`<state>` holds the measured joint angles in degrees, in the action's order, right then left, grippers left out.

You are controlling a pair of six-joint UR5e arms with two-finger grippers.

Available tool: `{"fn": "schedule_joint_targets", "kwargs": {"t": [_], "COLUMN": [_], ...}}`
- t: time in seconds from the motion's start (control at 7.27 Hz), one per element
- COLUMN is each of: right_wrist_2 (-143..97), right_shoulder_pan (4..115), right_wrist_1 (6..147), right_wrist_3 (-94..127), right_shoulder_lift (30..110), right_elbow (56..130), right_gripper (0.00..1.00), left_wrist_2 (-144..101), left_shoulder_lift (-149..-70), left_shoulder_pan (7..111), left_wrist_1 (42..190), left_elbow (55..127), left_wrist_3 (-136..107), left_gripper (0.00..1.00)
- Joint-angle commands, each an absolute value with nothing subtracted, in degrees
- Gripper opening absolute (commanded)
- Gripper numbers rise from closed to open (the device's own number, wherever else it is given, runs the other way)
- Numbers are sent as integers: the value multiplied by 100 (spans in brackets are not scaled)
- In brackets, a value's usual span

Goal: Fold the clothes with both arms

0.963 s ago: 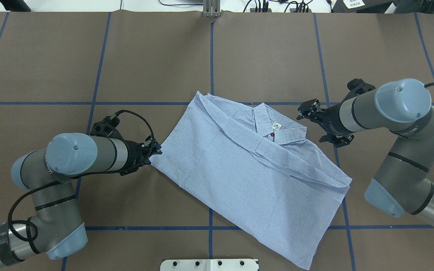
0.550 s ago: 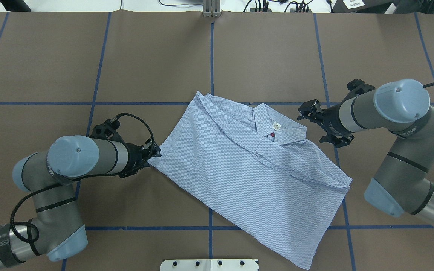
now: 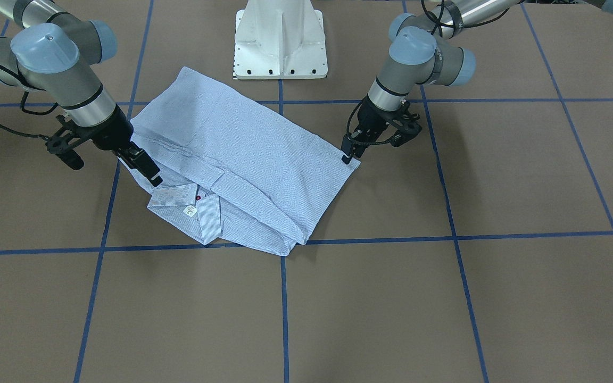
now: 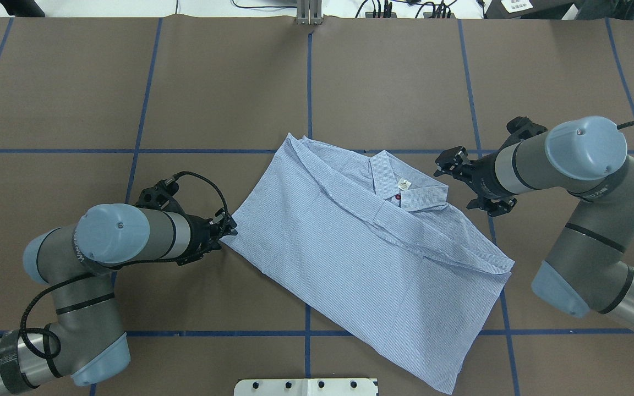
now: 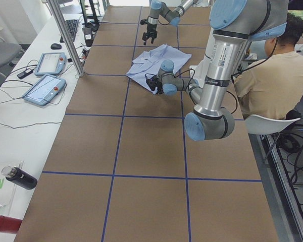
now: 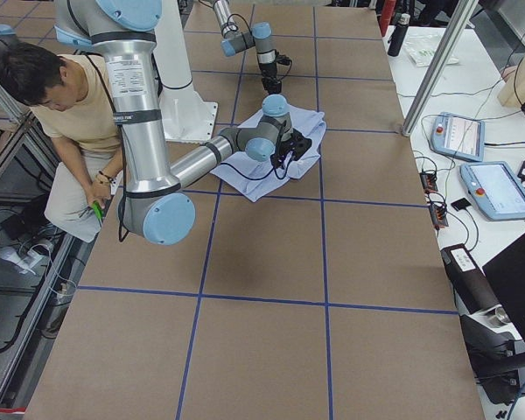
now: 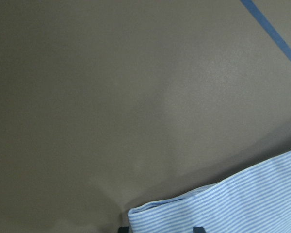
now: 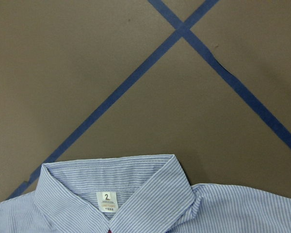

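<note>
While the shirt [image 4: 361, 258] lies flat and slantwise on the brown table [image 4: 75, 82], its sides folded in and its collar [image 4: 408, 190] toward the right arm's side, the left gripper [image 4: 224, 226] sits at its leftmost corner; its jaws stand half open with that corner between them, though whether they pinch the cloth cannot be told. Spread wide and holding nothing, the right gripper [image 4: 468, 184] hovers just beside the collar, apart from it, its wrist view looking down on the white tag [image 8: 106, 199]
</note>
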<state>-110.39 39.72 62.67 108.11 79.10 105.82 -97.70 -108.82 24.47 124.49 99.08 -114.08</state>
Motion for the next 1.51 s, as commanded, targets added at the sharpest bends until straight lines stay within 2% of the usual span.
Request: {"fn": "schedule_joint_targets", "kwargs": {"t": [0.0, 0.14, 0.41, 0.55, 1.24, 1.38], "right_wrist_2": [-11039, -11039, -11039, -11039, -11048, -11039], "right_shoulder_pan": [3955, 3955, 3946, 3946, 3946, 3946], "right_wrist_1": [6267, 6267, 6249, 6232, 6223, 6223], "right_wrist_3": [10811, 10811, 10811, 10811, 10872, 10872], "right_shoulder_lift": [7910, 7910, 7901, 7901, 7901, 7901], "right_elbow": [10547, 10538, 10485, 10477, 10494, 10485], "right_gripper": [100, 100, 100, 100, 100, 100], "left_wrist_2": [-9773, -9773, -9773, -9773, -9809, -9809], "left_shoulder_lift": [-10890, -10881, -10890, -10872, -10846, -10837], "left_shoulder_pan": [2443, 2443, 2443, 2443, 2549, 2540], "left_wrist_1": [12454, 12445, 12445, 12445, 12437, 12437], "left_elbow": [9896, 9896, 9896, 9896, 9976, 9906], "left_wrist_3": [-11417, -11417, -11434, -11426, -11312, -11312], "left_gripper": [45, 41, 22, 0, 0, 26]}}
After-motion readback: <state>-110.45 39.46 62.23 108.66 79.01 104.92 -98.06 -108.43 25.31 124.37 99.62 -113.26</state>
